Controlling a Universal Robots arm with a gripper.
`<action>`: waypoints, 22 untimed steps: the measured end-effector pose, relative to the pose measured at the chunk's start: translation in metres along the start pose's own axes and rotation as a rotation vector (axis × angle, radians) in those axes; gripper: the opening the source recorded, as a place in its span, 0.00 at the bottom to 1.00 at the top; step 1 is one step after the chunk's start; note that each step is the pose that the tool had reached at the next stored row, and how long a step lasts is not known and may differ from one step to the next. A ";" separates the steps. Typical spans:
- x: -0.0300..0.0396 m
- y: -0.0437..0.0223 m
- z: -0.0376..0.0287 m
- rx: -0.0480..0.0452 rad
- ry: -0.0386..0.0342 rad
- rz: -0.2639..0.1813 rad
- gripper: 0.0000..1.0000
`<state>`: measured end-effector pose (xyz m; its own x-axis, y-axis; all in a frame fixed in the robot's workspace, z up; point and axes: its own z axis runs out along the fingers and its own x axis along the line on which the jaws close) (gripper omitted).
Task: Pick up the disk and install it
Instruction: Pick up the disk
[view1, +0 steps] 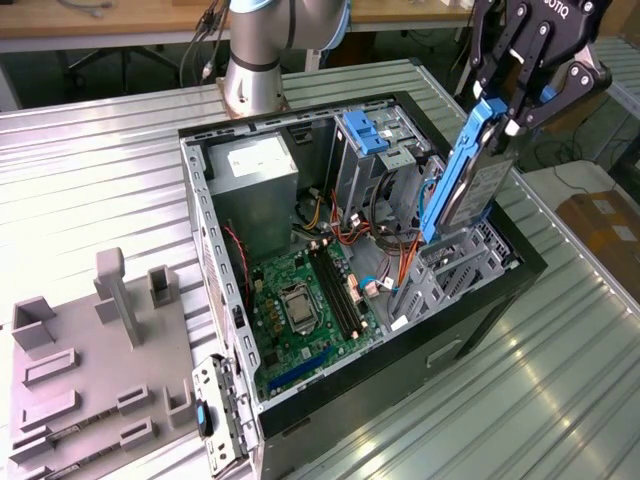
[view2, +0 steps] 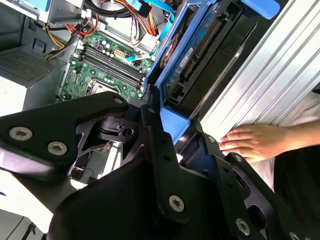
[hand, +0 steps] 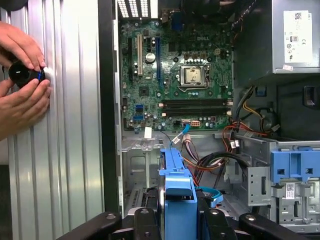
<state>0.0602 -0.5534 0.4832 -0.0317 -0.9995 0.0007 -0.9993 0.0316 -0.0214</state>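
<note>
The disk (view1: 478, 185) is a silver-grey drive in blue rails. It hangs upright and tilted above the drive cage (view1: 452, 268) on the side of the open computer case (view1: 235, 300) towards the exterior view's right. Its lower end is at the cage's top. My gripper (view1: 510, 108) is shut on its upper end. In the second wrist view the disk (view2: 196, 52) slopes away from my gripper (view2: 176, 131), whose black fingers (view2: 152, 125) clamp the blue rail. In the first wrist view the rail of the disk (hand: 176, 172) sits edge-on between the fingers of my gripper (hand: 177, 216).
Inside the case lie the green motherboard (view1: 300, 295), a grey power supply (view1: 258, 180) with a white sticker, cables, and a bare blue bracket (view1: 365, 130). A person's hands (hand: 22, 85) hold a small black round object on the table beside the case. A grey fixture plate (view1: 90, 390) lies at the exterior view's left.
</note>
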 end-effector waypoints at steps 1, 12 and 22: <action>-0.0007 0.0000 0.0002 0.0001 -0.0005 0.000 0.37; -0.0056 0.0002 0.0001 0.0000 0.0000 0.000 0.37; -0.0043 0.0002 0.0014 -0.0001 0.0004 0.001 0.37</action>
<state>0.0602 -0.5491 0.4818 -0.0323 -0.9995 0.0011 -0.9993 0.0323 -0.0213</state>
